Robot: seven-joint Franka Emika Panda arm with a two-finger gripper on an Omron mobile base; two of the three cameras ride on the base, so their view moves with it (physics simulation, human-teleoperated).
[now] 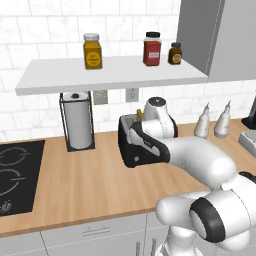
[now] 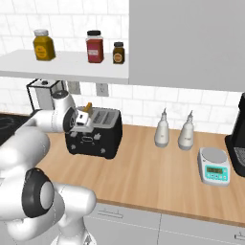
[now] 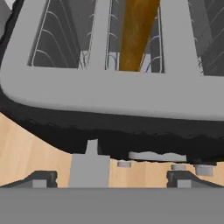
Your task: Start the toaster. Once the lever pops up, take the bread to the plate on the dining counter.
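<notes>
The black toaster (image 2: pixel 95 136) stands on the wall counter, its silver slotted top (image 3: pixel 109 94) close under the hand camera. The bread (image 3: pixel 138 35), a golden-brown slice, stands upright in one slot and pokes out above the top (image 2: pixel 87 106) (image 1: pixel 140 115). My gripper (image 2: pixel 79 127) hangs at the toaster's front end, pointing down. It is open, with its two dark fingertips (image 3: pixel 41 179) wide apart. A grey lever tab (image 3: pixel 89 164) juts from the toaster's end between them, and nothing is gripped. The plate and the dining counter are out of view.
A paper towel holder (image 1: pixel 77 120) stands left of the toaster, with a black cooktop (image 1: pixel 15 175) further left. To the right are two pale bottles (image 2: pixel 162 131), a small scale (image 2: pixel 214 166) and a dark machine (image 2: pixel 238 139). A shelf (image 1: pixel 110 75) with jars hangs overhead.
</notes>
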